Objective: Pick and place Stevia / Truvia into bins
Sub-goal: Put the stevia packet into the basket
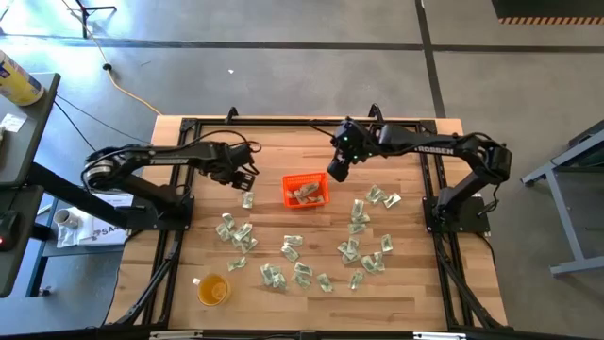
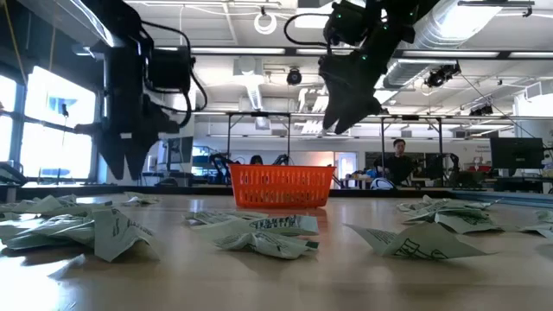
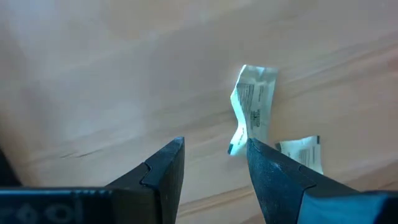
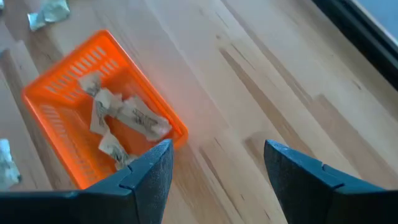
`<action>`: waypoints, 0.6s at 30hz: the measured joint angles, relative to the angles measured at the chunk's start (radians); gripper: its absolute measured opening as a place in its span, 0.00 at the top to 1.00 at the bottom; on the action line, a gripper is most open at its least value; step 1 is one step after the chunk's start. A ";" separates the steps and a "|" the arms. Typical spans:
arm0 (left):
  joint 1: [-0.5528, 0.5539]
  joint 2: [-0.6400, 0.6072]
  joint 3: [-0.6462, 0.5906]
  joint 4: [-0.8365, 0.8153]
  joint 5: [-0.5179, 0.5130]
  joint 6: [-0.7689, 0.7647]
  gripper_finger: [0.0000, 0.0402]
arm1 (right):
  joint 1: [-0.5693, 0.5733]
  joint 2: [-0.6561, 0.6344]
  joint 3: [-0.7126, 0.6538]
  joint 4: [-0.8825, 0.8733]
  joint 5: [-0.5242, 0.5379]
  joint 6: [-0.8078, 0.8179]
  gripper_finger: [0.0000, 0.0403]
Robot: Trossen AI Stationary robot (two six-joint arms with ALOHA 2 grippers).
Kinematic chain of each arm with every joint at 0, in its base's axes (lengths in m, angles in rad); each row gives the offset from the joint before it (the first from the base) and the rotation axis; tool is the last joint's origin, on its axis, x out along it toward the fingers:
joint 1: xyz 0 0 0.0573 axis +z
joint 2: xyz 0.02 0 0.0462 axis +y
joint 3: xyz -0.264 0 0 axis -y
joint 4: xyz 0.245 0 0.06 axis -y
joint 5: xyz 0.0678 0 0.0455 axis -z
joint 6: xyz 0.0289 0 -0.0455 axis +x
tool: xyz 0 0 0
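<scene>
While open | right end effector just beside orange bin

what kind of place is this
Probably a robotics lab or workshop: a person sits at monitors behind the wooden table, under exposed ceiling lights, with concrete floor around.

Crinkled paper sachets, slotted glossy orange plastic bin, smooth matt pale wooden table.
</scene>
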 joint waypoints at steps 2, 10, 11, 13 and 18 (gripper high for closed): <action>0.000 0.031 0.000 0.023 0.004 0.025 0.48 | -0.004 0.000 0.000 -0.018 0.001 0.000 0.40; -0.002 0.105 0.000 0.184 0.043 0.088 0.48 | -0.004 0.000 0.000 -0.022 0.003 -0.007 0.40; -0.002 0.116 0.001 0.184 0.035 0.088 0.48 | -0.004 0.000 0.000 -0.023 0.003 -0.008 0.40; -0.001 0.137 0.001 0.169 0.012 0.086 0.48 | -0.004 0.000 0.000 -0.026 0.004 -0.008 0.40; -0.001 0.175 0.003 0.153 -0.005 0.083 0.49 | -0.004 0.000 0.000 -0.036 0.008 -0.009 0.40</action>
